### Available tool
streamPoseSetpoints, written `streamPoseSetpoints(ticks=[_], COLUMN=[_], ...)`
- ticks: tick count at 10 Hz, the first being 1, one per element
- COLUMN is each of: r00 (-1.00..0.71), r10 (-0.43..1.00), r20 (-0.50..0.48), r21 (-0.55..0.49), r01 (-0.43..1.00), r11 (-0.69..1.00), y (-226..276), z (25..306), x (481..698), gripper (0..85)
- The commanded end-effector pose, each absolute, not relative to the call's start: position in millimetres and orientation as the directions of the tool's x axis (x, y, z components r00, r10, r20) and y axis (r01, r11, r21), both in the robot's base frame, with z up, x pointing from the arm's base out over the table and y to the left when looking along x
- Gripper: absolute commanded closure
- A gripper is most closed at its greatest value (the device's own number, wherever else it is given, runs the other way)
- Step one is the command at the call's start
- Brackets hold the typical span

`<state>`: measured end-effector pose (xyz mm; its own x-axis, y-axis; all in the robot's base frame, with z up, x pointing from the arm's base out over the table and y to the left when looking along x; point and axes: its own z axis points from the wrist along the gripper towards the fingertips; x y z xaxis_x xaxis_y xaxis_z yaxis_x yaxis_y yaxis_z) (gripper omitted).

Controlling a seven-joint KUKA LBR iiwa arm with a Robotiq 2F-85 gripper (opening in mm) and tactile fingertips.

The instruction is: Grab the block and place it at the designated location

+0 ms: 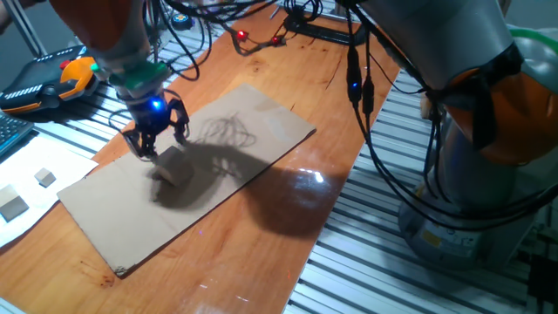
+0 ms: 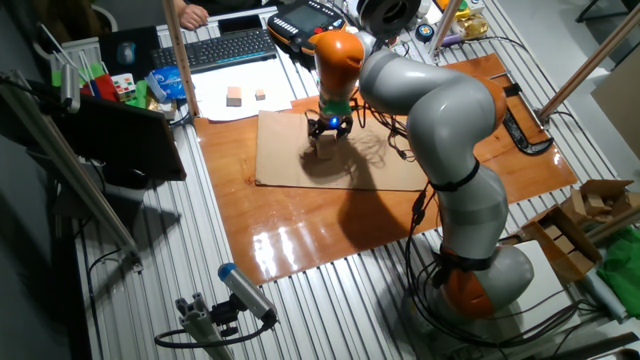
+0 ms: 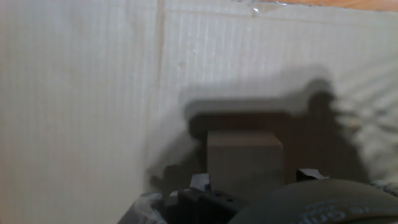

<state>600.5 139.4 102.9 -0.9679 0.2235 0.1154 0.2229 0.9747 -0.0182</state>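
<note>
On the glossy orange-brown wooden surface (image 1: 261,253) lies a flat, matte cardboard sheet (image 1: 253,144), a creased rectangle. The dark-fingered tool (image 1: 155,139) hangs over its left part, a blue light glowing above the fingers; the block (image 1: 174,171), a blurred tan lump in shadow, sits on the sheet just below the fingertips. The fingers stand open.

From the other fixed view, the smooth grey arm (image 2: 440,110) curves down to the tool (image 2: 328,133) above the sheet (image 2: 380,170); the block is visible just below the fingers.

Seen from the hand view, the block (image 3: 244,158) shows a square, sharp-edged face resting on ribbed cardboard (image 3: 81,87), ungripped.
</note>
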Motion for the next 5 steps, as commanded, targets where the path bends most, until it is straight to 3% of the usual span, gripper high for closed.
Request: streamPoseSetpoints(ticks=[1, 3, 5], r00=[-0.970, -0.981, -0.991], r10=[0.217, 0.149, 0.069], r20=[0.114, 0.121, 0.118], r21=[-0.022, -0.019, -0.016], r01=[0.216, 0.148, 0.068], r11=[0.976, 0.989, 0.998], y=[138, 125, 99], z=[122, 139, 154], x=[596, 587, 577], gripper=[16.0, 24.7, 41.0])
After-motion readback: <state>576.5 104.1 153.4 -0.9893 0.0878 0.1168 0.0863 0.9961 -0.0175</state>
